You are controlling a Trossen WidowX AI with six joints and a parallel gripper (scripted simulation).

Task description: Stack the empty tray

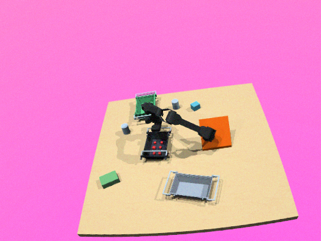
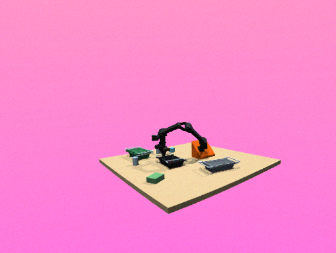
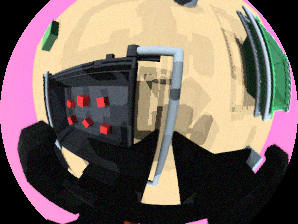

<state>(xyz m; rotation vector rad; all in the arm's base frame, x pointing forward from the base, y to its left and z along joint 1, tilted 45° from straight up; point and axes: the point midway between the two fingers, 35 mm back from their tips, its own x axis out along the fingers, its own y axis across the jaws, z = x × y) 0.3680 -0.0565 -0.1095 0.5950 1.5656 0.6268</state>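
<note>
The loaded black tray [image 1: 147, 142] [image 2: 171, 165] [image 3: 132, 100] stands upright with small red blocks [image 1: 155, 142] [image 3: 83, 101] on its floor. Its near wire bar [image 1: 153, 151] lies across the top close to the near end. Its far wire bar [image 1: 167, 128] [image 3: 177, 85] stands out past the far end. My gripper [image 1: 155, 128] [image 3: 165, 133] points down at the far bar, fingers slightly apart, holding nothing. Whether it touches the bar is unclear. An empty grey tray [image 1: 191, 188] [image 2: 219, 165] stands nearer the front, bars out over its ends.
An empty green tray [image 1: 139, 105] [image 2: 138, 152] [image 3: 277, 65] stands at the back left. An orange wedge [image 1: 222, 128] [image 2: 197, 154] is by the arm's base. A green block [image 1: 109, 178] [image 2: 155, 177], a blue cube [image 1: 195, 106] and two grey cylinders [image 1: 125, 128] [image 1: 175, 104] stand around.
</note>
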